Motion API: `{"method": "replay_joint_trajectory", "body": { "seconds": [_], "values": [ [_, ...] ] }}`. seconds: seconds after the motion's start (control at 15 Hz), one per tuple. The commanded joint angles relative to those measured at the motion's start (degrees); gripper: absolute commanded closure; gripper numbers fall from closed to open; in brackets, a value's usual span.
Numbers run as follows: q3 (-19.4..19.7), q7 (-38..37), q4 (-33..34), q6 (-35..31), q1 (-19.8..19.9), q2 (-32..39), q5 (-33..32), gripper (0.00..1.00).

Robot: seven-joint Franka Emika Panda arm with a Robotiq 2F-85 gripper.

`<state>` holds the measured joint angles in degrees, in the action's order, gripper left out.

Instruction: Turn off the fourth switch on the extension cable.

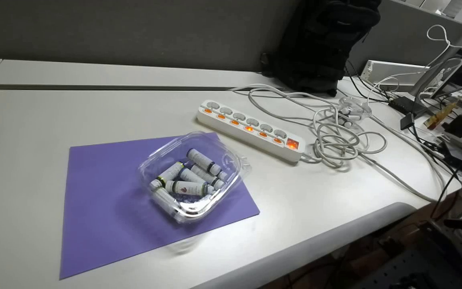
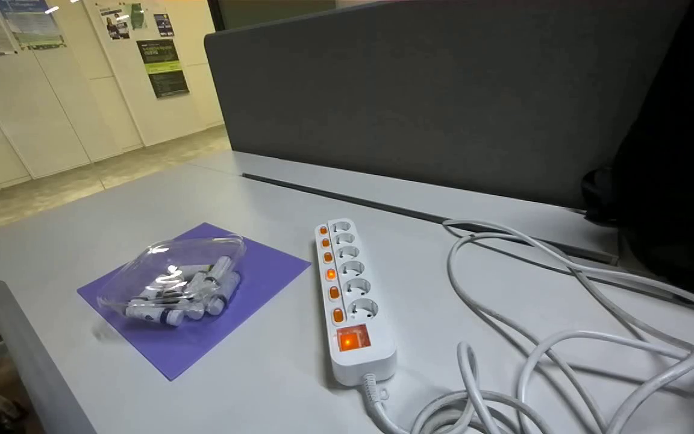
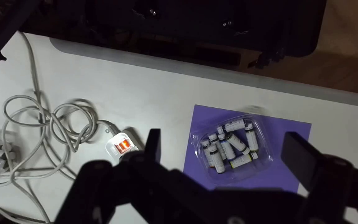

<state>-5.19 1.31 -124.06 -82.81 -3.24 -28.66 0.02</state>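
Well, small bottles (image 1: 187, 188) in a clear tray (image 1: 229, 162) near the extension cable (image 1: 250, 130), gripper (image 3: 225, 151) jaws apart.

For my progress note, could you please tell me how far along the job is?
Nothing looks done: the fourth switch from the cordless end of the extension cable glows. Nothing is in hand: the gripper stands open. Left, likely: reaching and pressing that switch.

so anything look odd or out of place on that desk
The cord: it runs from the power strip into a messy tangle of crossing loops, not a neat coil. One small switch of six glows, which probably just means on. Nothing looks spilled; the clear tub on the purple mat holds its bottles.
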Motion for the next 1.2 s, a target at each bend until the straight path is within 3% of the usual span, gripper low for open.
{"method": "replay_joint_trajectory", "body": {
  "seconds": [0.0,0.67,0.8,1.13],
  "values": [
    [0.4,-0.2,0.2,0.2,-0.5,0.1,-0.1,0.00],
    [0.4,-0.2,0.2,0.2,-0.5,0.1,-0.1,0.00],
    [-1.2,-3.3,-2.9,-7.0,-0.5,-3.6,-0.9,0.00],
    [-0.5,-6.6,-7.9,-26.9,1.4,-3.6,-1.4,0.00]
  ]
}}
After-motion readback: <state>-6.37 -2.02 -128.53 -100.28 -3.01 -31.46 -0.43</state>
